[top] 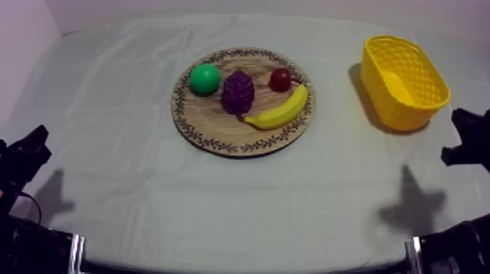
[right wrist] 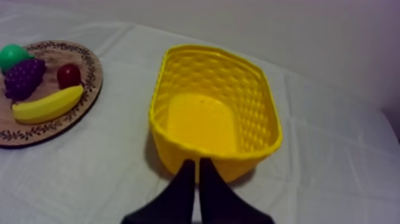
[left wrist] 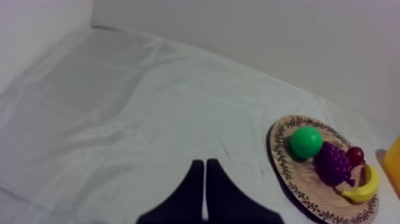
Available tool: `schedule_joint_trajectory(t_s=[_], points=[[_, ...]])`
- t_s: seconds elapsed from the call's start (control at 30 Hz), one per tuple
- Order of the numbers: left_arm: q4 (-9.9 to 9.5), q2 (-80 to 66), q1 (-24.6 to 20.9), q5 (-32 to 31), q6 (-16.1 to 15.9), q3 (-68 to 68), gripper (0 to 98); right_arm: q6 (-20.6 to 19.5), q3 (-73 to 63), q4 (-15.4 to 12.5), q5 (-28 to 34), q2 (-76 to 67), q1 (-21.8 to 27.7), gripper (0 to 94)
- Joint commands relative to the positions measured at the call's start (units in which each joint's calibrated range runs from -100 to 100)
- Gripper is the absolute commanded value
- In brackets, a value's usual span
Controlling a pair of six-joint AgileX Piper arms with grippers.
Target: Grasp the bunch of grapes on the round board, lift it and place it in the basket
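The left gripper [left wrist: 204, 165] is held well to the left of the wooden board [top: 208, 127], its fingers pressed together with nothing between them. On the board, a green round fruit [top: 205, 78] is seen at the left. The bunch of grapes [top: 238, 92] lies at the middle, with the banana [top: 281, 111] just beside it and a small red fruit [top: 280, 79] towards the right. The yellow basket [top: 426, 76] is placed well to the right of the board. The right gripper [right wrist: 196, 163] is held farther right, its fingers clenched together.

Top view slanting down, wrist views low — all share the board [top: 211, 120]
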Motion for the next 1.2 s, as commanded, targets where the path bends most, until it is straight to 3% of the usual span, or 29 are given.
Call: schedule_joint_trajectory(t_s=[0.0, 0.37, 0.67, 0.97, 1.17], points=[[0.01, 0.00, -0.01, 0.00, 0.02, -0.04, 0.1, 0.22, -5.44, -0.68, 0.11, 5.22, -0.26, 0.4], [0.01, 0.00, -0.01, 0.00, 0.02, -0.04, 0.1, 0.59, -23.39, -1.53, 2.78, 21.53, -4.62, 0.4], [0.01, 0.00, -0.01, 0.00, 0.02, -0.04, 0.1, 3.03, -36.53, -4.72, 7.72, 32.16, -8.49, 0.4], [0.01, 0.00, -0.01, 0.00, 0.02, -0.04, 0.1, 1.76, -42.70, -2.61, 11.01, 38.24, -15.51, 0.5], [0.01, 0.00, -0.01, 0.00, 0.02, -0.04, 0.1, 2.09, -47.76, -4.41, 12.77, 42.50, -18.04, 0.5]])
